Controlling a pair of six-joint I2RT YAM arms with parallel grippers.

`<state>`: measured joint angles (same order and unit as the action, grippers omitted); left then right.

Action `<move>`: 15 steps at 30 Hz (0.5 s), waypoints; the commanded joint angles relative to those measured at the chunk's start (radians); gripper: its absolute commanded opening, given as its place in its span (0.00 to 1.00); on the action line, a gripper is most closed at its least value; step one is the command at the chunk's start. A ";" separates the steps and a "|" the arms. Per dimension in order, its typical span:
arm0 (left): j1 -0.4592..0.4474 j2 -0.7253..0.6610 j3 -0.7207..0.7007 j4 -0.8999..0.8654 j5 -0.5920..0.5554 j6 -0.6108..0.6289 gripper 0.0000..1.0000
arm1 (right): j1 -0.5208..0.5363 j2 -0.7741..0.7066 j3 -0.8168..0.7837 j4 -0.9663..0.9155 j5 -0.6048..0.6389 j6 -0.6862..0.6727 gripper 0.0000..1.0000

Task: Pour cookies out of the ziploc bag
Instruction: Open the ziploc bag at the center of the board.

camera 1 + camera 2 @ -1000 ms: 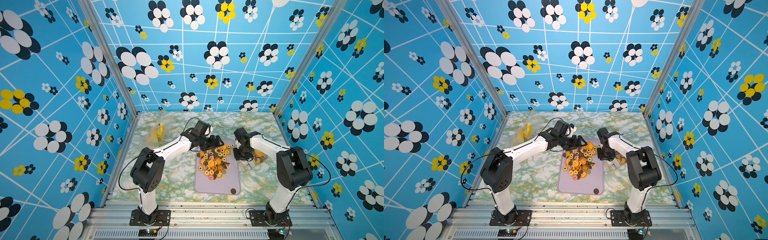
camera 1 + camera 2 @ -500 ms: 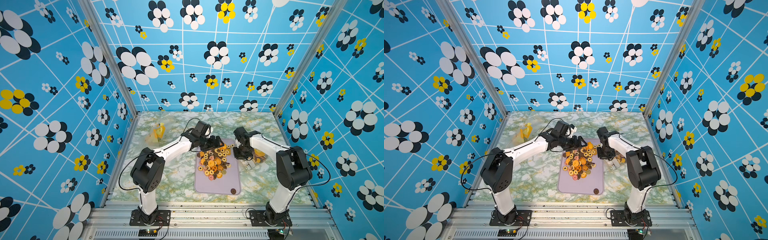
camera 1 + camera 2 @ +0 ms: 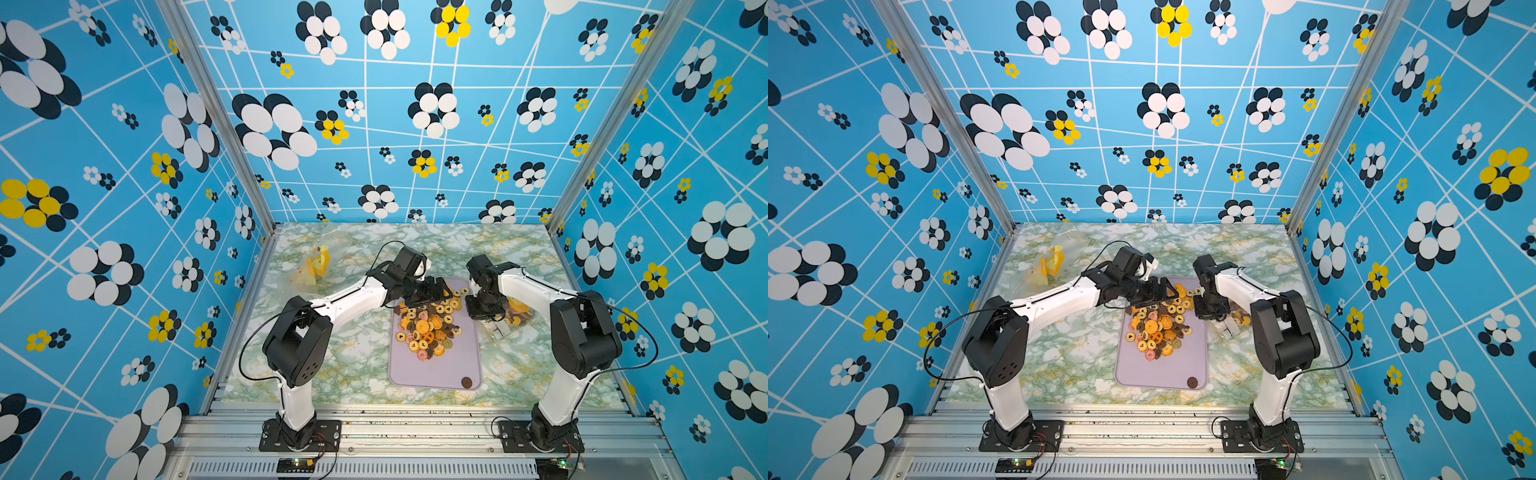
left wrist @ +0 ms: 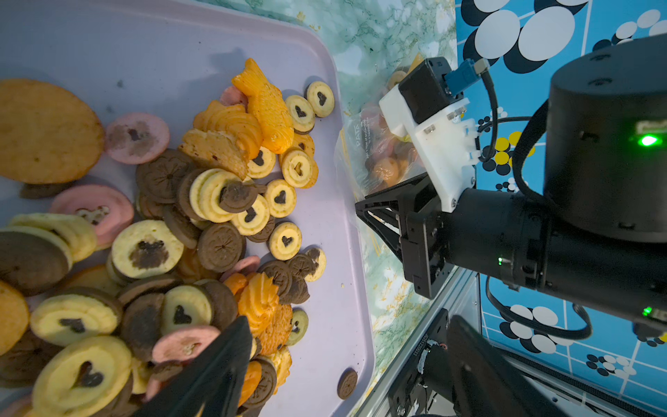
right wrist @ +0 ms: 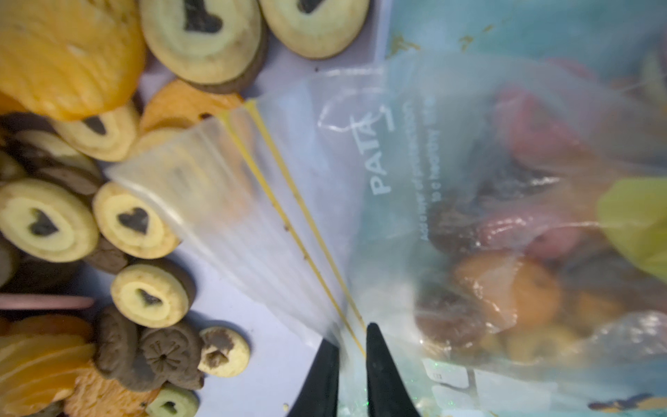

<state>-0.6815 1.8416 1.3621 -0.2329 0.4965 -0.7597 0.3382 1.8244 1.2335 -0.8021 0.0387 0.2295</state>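
Note:
A heap of cookies (image 3: pixel 428 328) (image 3: pixel 1156 328) in yellow, brown, orange and pink lies on the far half of a lilac tray (image 3: pixel 436 374). The clear ziploc bag (image 3: pixel 513 318) (image 5: pixel 397 180) lies just right of the tray with its mouth over the tray's edge. More cookies (image 5: pixel 505 289) show through its film. My right gripper (image 3: pixel 482 309) (image 5: pixel 352 343) is closing on the bag's yellow-lined zip edge. My left gripper (image 3: pixel 442 291) (image 4: pixel 346 361) hangs open over the far end of the heap, holding nothing.
One brown cookie (image 3: pixel 466 382) lies alone at the tray's near right corner. Another clear bag with yellow contents (image 3: pixel 316 266) sits at the back left of the marbled table. Patterned walls enclose three sides.
The right gripper's jaws have closed in on the bag's edge. Both arms stay almost where they were.

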 commanded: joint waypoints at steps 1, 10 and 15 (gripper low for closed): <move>-0.006 -0.018 -0.015 0.004 -0.017 0.002 0.87 | 0.002 0.012 0.015 0.000 -0.018 -0.008 0.14; -0.009 -0.011 -0.018 0.010 -0.020 0.002 0.87 | -0.018 -0.005 0.015 0.004 -0.038 -0.007 0.00; -0.022 0.007 0.005 0.022 -0.012 0.003 0.86 | -0.059 -0.025 0.004 0.024 -0.091 -0.004 0.00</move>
<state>-0.6891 1.8416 1.3621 -0.2317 0.4854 -0.7597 0.3038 1.8236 1.2335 -0.7937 -0.0132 0.2211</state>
